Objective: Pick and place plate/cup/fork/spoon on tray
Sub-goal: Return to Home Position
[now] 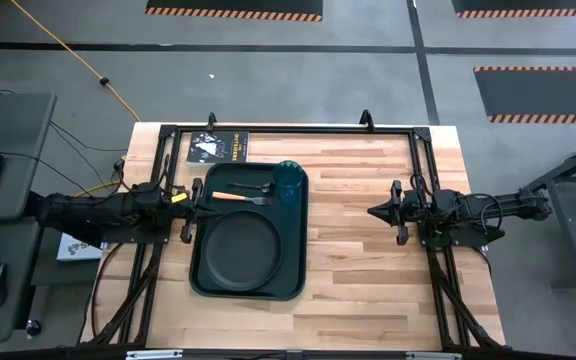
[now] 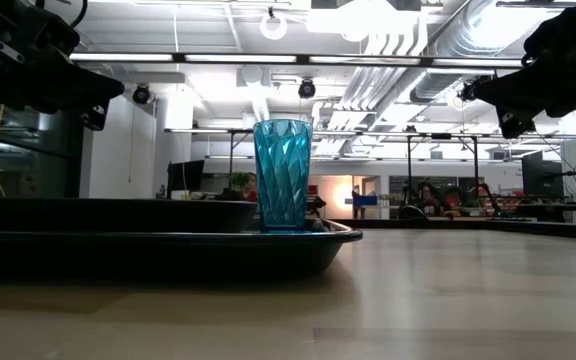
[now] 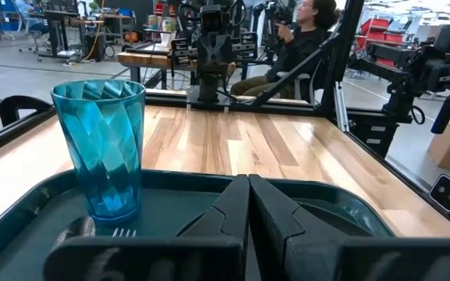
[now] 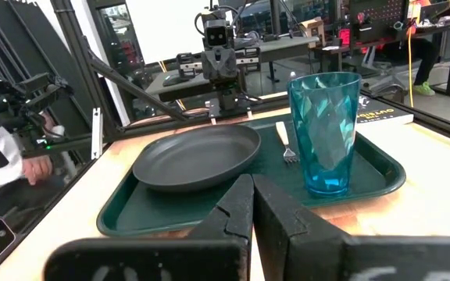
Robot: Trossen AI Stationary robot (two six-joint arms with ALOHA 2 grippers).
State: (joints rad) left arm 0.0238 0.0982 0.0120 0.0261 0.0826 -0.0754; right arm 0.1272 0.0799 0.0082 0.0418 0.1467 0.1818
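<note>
ribbed translucent teal plastic cup [image 1: 289, 182] upright, upper-right of dark green rectangular tray [image 1: 204, 278] | light, slippery; grasp mid-wall | left gripper [image 1: 190, 197], right gripper [image 1: 376, 212] fingers pressed together

Plate [image 1: 240, 245], cup [image 1: 288, 182] and fork [image 1: 240, 197] lie on tray [image 1: 200, 278].

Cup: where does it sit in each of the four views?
High view: cup at the tray's far right corner.
Low view: centre frame, upright on the tray.
Left wrist view: left side.
Right wrist view: right of centre.
Shared landmark: the plate on the same tray.
</note>
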